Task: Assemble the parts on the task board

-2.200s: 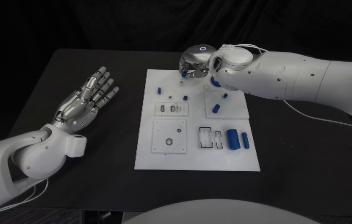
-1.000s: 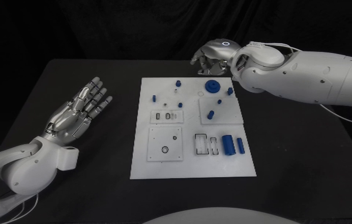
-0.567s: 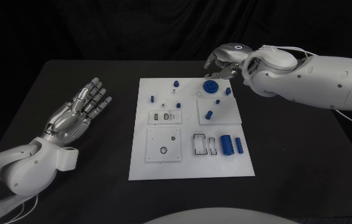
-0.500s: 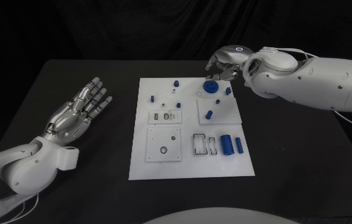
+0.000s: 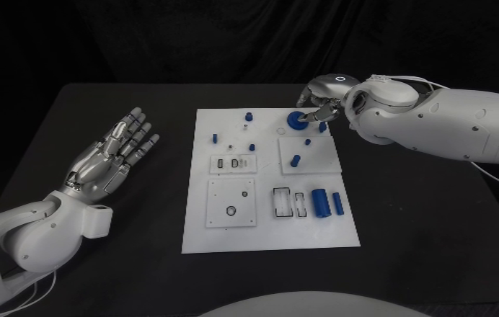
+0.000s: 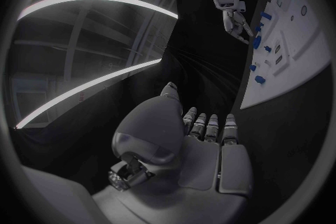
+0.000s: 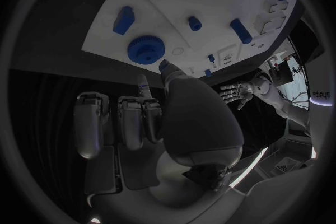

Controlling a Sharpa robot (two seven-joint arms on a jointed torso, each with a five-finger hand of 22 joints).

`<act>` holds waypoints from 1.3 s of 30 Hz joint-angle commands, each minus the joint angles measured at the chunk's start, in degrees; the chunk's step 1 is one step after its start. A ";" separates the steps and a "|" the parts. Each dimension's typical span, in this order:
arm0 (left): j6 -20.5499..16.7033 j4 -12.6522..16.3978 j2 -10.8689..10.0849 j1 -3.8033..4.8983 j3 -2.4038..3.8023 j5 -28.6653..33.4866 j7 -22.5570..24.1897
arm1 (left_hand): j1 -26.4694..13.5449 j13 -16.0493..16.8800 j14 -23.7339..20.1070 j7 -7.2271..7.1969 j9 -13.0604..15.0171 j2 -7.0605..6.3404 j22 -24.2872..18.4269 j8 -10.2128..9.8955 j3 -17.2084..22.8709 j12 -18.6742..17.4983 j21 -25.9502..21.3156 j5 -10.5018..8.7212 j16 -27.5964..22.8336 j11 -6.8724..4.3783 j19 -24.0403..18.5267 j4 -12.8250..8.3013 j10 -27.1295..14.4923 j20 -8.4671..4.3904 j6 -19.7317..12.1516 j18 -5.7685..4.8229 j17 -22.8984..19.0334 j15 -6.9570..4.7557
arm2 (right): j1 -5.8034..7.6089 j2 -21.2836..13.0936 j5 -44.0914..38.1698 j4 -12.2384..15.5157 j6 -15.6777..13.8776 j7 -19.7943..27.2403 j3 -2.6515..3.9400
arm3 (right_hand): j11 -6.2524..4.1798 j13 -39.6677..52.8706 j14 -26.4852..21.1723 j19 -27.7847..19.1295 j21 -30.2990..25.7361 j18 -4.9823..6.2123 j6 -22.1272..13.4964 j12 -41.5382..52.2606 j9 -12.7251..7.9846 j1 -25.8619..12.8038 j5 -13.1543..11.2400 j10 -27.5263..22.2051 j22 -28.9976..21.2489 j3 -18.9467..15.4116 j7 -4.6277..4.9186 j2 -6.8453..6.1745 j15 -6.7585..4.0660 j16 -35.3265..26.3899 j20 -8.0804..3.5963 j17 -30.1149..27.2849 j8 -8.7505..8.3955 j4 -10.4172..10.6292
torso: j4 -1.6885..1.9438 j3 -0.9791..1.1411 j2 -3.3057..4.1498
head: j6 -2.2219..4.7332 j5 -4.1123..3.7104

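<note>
Since the blue gear (image 5: 296, 121) looks small, rigid and light, the empty, loosely curled right hand (image 5: 321, 101) should pinch its toothed rim.

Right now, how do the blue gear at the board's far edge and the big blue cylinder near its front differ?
The gear is a flat toothed disc lying face up beside the right hand; the cylinder is smooth, longer, and lies on its side far from either hand. Both are blue and rest on the white board.
</note>
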 commanded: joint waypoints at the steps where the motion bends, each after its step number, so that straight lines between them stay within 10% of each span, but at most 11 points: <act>1: 0.92 0.01 0.16 0.09 0.04 0.24 7.49 | 0.70 0.01 -0.13 0.39 0.05 -0.01 -0.07 0.04 0.31 0.05 -0.35 0.30 -0.21 -0.25 -0.15 0.05 -0.20 0.45 -0.02 -0.07 -0.06 0.43 | -0.29 -0.09 0.01 -0.14 1.56 -1.84 0.03 | 0.22 15.06 5.92 1.44 -0.08 -0.83 -0.64 0.14 -0.12 0.71 0.32 6.26 9.33 0.06 -0.08 0.01 0.23 0.04 0.03 13.88 -0.34 -0.40 | 0.01 -0.07 -0.01 | 0.03 -0.05; 25: 1.64 -0.93 0.61 0.08 0.04 0.24 7.06 | 1.61 0.03 -0.13 0.66 0.03 0.07 -0.07 0.02 0.91 0.08 -0.35 2.14 -0.21 0.13 -0.15 -0.95 -0.16 0.74 -0.15 -0.14 -0.06 0.79 | -2.11 3.07 0.01 -3.80 2.55 -1.12 0.04 | 0.08 15.06 5.56 0.77 -0.80 -0.56 -2.23 0.14 -0.55 1.34 0.25 6.26 8.58 -0.03 -0.39 0.18 0.20 -0.50 0.08 12.79 -0.28 -0.60 | -0.05 -0.06 -0.11 | -0.25 -0.14; 32: 1.80 -0.98 0.65 0.08 0.04 0.24 6.90 | 1.76 0.03 -0.13 0.67 0.04 0.09 -0.07 0.02 1.02 0.09 -0.35 2.61 -0.21 0.21 -0.15 -1.17 -0.14 0.79 -0.14 -0.14 -0.06 0.83 | -2.67 3.72 0.01 -4.93 2.27 -0.47 0.04 | -0.80 15.06 5.45 0.54 -1.27 -0.44 6.30 0.14 2.40 4.00 10.87 6.26 8.37 1.82 -1.28 1.25 -0.57 -0.76 -0.67 12.47 4.04 -2.92 | -0.03 -0.05 -0.09 | -0.23 -0.05; 39: 1.87 -1.04 0.58 0.07 0.04 0.24 6.71 | 1.79 0.03 -0.13 0.68 0.03 0.09 -0.07 0.02 1.05 0.09 -0.35 2.74 -0.21 0.23 -0.15 -1.23 -0.14 0.80 -0.17 -0.15 -0.06 0.85 | -2.81 3.56 0.01 -4.82 1.98 -0.24 0.04 | -0.84 15.06 5.43 0.56 -1.40 -0.45 7.27 0.14 4.34 6.08 14.50 6.26 8.45 3.10 -1.36 0.77 -0.72 -0.87 -0.89 12.40 5.77 -5.68 | -0.02 -0.06 -0.06 | -0.07 0.14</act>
